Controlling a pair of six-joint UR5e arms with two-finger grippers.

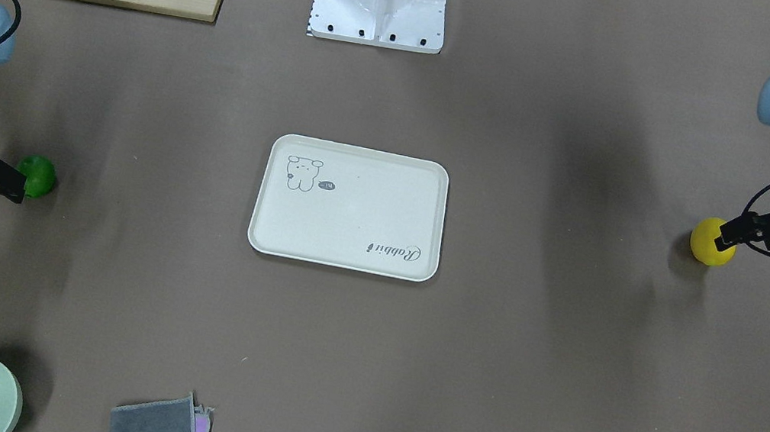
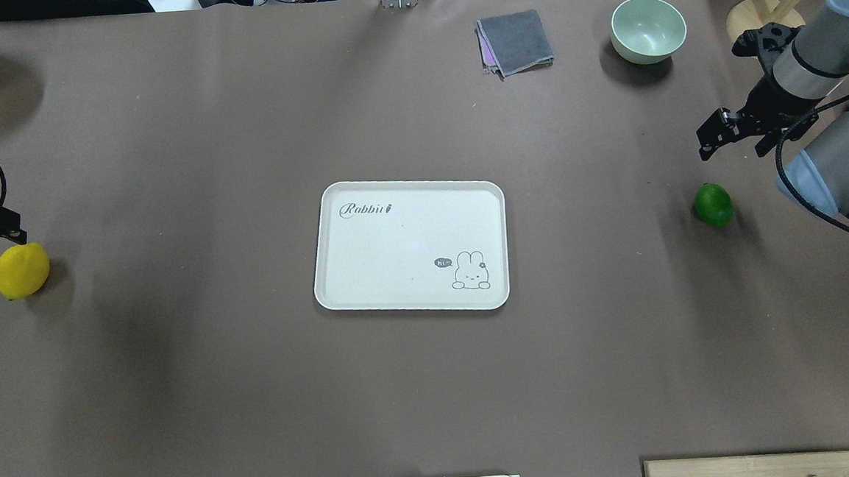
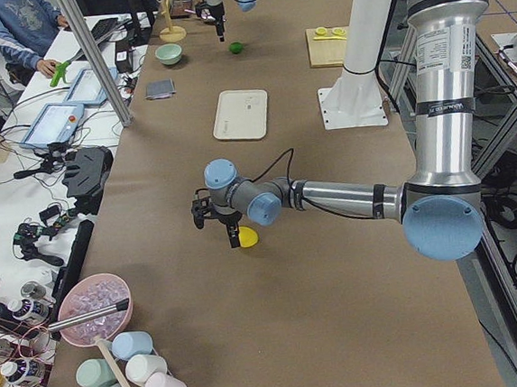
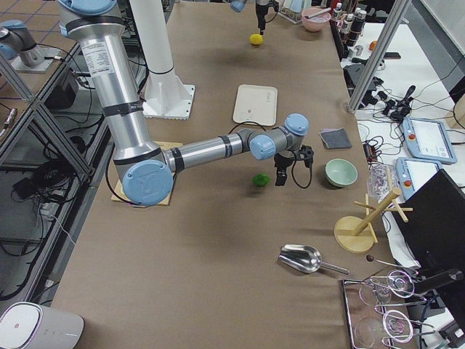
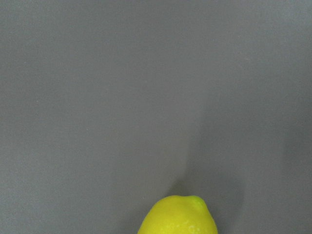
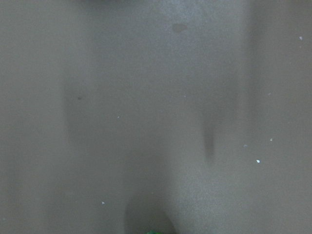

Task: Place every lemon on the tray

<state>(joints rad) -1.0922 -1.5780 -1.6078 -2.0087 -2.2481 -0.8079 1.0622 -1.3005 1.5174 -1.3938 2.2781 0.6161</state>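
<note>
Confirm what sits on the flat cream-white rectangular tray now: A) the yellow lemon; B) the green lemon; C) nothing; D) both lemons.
C: the cream-white rectangular tray is bare, while the bright yellow oval lemon and the glossy green oval lemon both lie on the brown table, far to either side of it.

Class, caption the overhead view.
Bare tray between a yellow lemon and a green lemon, both on the table.

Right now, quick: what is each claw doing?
Left gripper: open, empty, beside the yellow lemon.
Right gripper: open, empty, near the green lemon.
</note>
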